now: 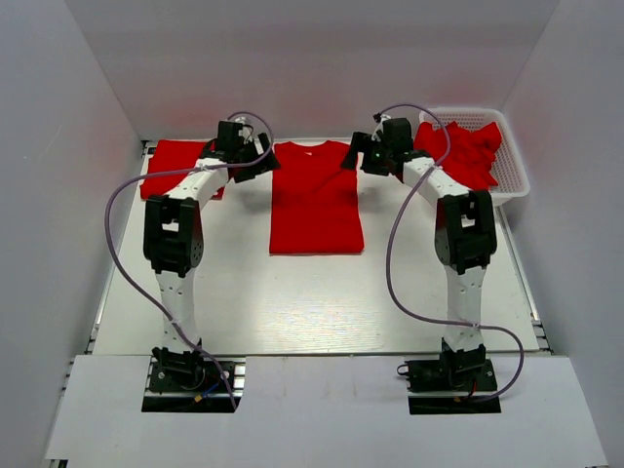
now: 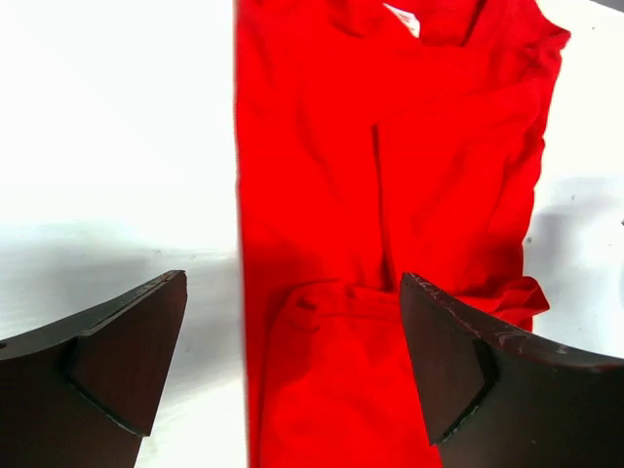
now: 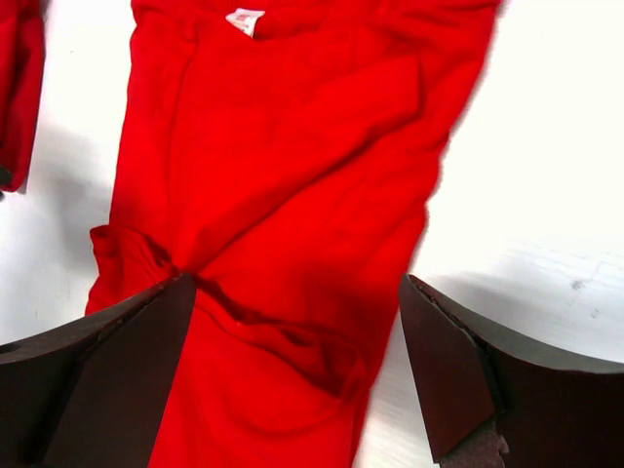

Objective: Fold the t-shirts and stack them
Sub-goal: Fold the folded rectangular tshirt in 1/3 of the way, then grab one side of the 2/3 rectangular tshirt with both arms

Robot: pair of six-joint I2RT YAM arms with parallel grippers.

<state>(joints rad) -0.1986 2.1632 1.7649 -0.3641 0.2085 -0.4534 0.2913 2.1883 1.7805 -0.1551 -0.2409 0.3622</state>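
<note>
Bright red cloth t-shirt [image 1: 316, 200] is lying flat mid-table, sleeves folded in, forming a long rectangle w/ white neck tag [image 3: 245, 19] at far end. Left gripper [image 2: 292, 370] & right gripper [image 3: 297, 375] are hovering above its far corners, fingers spread, gripping nothing.

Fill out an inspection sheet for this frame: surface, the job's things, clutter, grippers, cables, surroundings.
Surface: white table, no stains seen.
Job's things: flat t-shirt mid-table, sleeves folded in, neck tag at the far end; folded t-shirt at the far left; crumpled t-shirts in the white basket at the far right.
Clutter: nothing seen.
Grippers: left gripper and right gripper both open above the flat t-shirt's far corners, holding nothing.
Cables: left cable and right cable each loop wide off their arm.
Surroundings: plain white walls on three sides.
</note>
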